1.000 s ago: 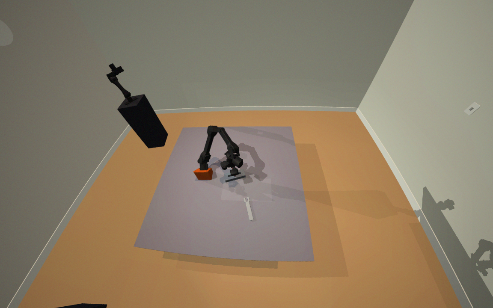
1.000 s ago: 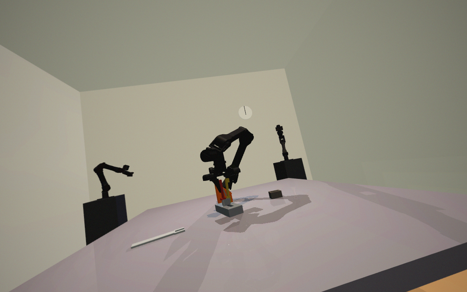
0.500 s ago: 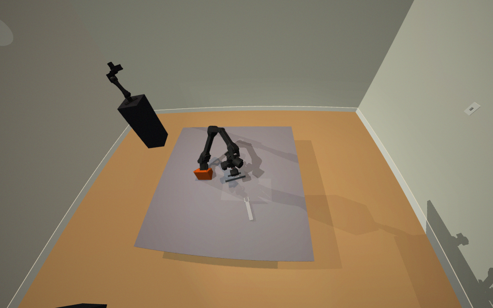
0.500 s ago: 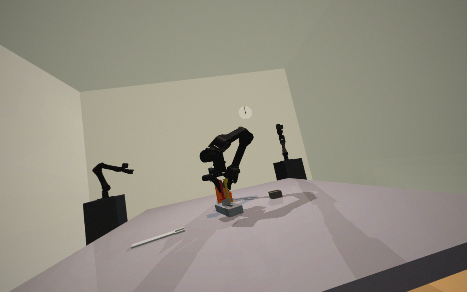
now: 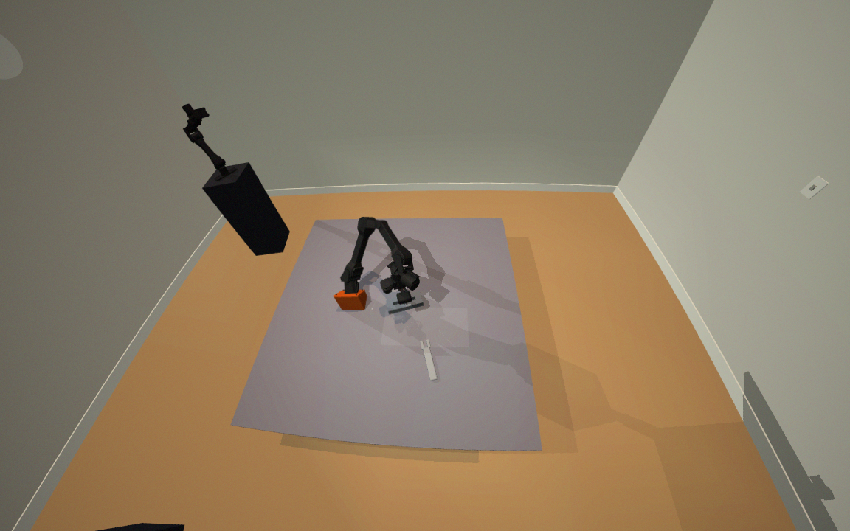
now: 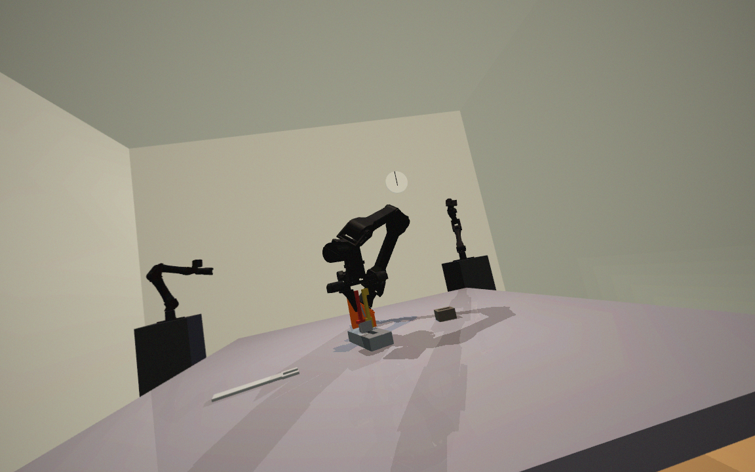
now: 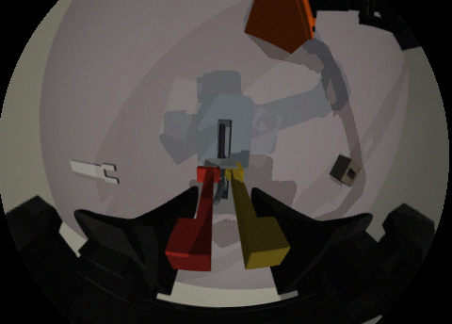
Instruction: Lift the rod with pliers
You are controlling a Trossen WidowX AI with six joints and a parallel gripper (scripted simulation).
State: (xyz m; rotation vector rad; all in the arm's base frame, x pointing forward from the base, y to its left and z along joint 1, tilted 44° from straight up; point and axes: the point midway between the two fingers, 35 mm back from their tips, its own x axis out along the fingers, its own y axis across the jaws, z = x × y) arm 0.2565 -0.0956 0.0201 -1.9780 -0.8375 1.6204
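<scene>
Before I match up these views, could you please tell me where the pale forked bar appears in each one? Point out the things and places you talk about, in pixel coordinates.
Top: the pale forked bar [image 5: 432, 365] [image 6: 251, 387] [image 7: 87, 169] is just below centre, prongs up.
Exterior: lower left, prongs toward the right.
Wrist: left side, slightly below mid-height, prongs right.
Shared landmark: the orange block [image 5: 350, 302] [image 6: 352, 320] [image 7: 280, 20], partly hidden in the exterior view.

Pliers [image 6: 361, 315] [image 7: 221, 164] (red, yellow) obstruct the block's slot [image 7: 225, 137].

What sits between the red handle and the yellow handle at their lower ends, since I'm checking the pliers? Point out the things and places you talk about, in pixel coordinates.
A grey head [image 6: 366, 326] [image 7: 222, 163] joins the two handles there, seen in the exterior and wrist views.
</scene>
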